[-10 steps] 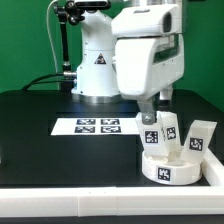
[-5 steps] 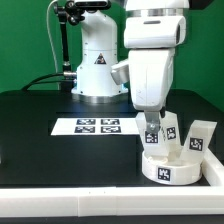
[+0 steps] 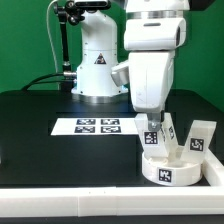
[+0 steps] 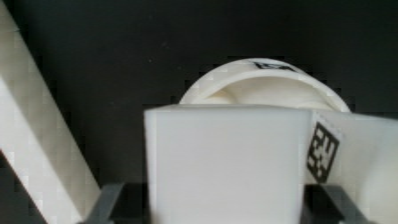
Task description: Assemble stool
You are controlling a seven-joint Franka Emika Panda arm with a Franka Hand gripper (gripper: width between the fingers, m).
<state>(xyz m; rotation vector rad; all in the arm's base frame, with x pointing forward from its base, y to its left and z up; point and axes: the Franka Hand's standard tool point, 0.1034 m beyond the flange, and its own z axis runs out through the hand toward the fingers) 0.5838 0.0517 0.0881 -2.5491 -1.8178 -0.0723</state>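
In the exterior view the gripper [image 3: 152,121] stood low over the round seat disc [image 3: 172,160], which lay flat on the black surface [image 3: 40,120] against the long white edge rail [image 3: 110,195], presumably so the rail could brace it. A leg block [image 3: 153,137] stood upright directly under the jaws with its lower end at the seat; the jaws appeared clamped on its upper part, probably to hold it steady over a socket. Two more leg blocks [image 3: 171,128] [image 3: 200,138] leaned just beyond the jaws on the exterior view's right, near the seat. The marker board [image 3: 98,126] lay apart from the jaws, on the exterior view's left.

In the wrist view the held leg block [image 4: 228,165] filled the space between the dark fingertips [image 4: 111,203], which pressed its sides. Past it lay the seat disc's curved rim [image 4: 267,85], so the block seemed aligned over the seat. The white rail [image 4: 45,130] ran alongside.
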